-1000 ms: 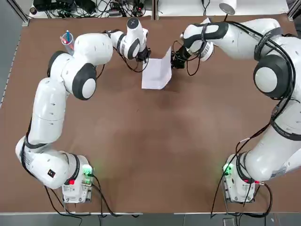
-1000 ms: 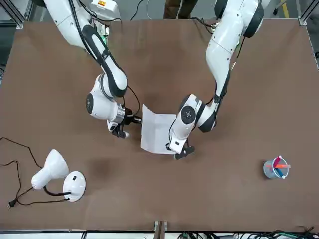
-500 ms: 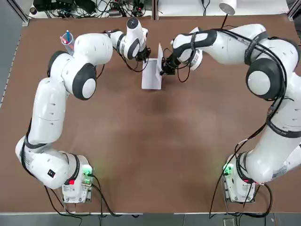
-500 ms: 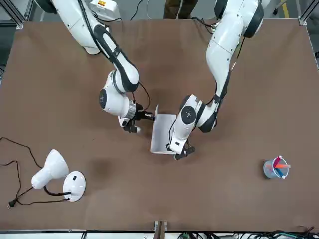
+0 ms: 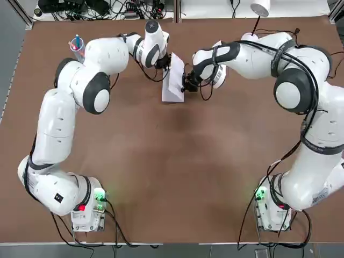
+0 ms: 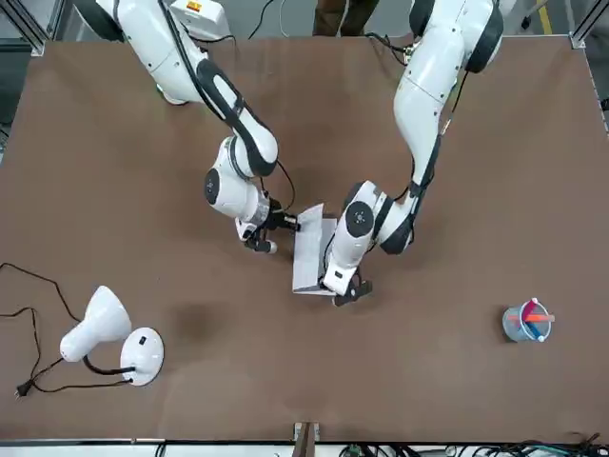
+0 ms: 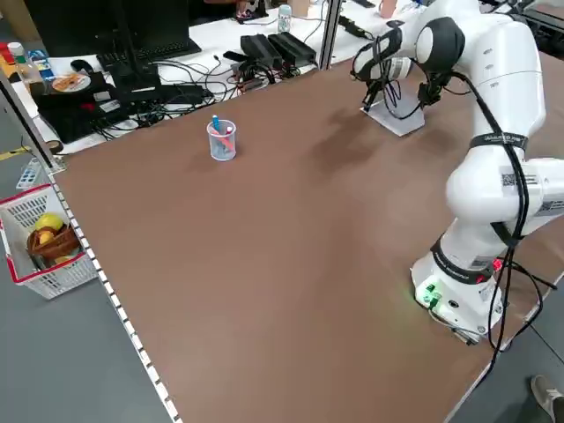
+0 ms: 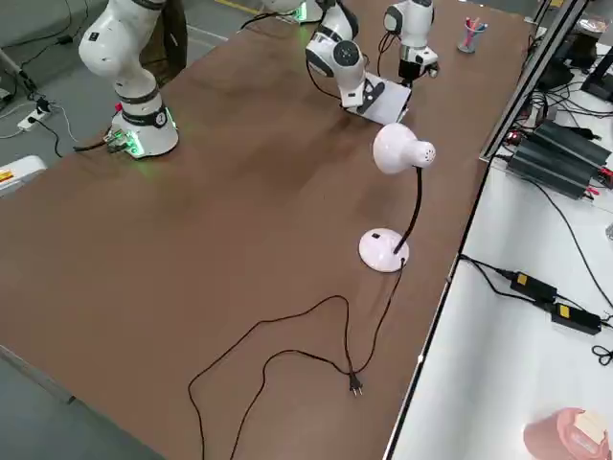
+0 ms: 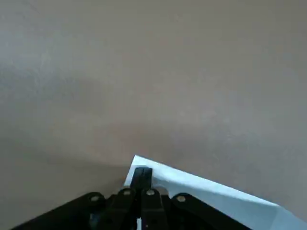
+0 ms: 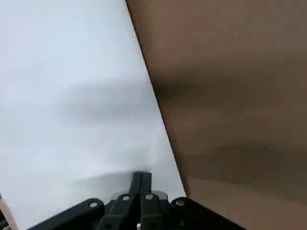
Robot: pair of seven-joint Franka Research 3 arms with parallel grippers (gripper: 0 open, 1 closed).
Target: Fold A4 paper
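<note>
One sheet of white paper (image 5: 173, 86), lying on the brown table (image 5: 161, 161) between the two arms, its side toward the right arm being folded up and over. One left gripper (image 6: 354, 288), jaws closed together, pressing at the edge of the sheet on the left arm's side. One right gripper (image 6: 293, 223), jaws closed together, standing at the raised flap. One cup of pens (image 6: 528, 321), standing beyond the left arm. One white lamp (image 6: 143, 356), resting apart from the sheet, its black cord trailing.
</note>
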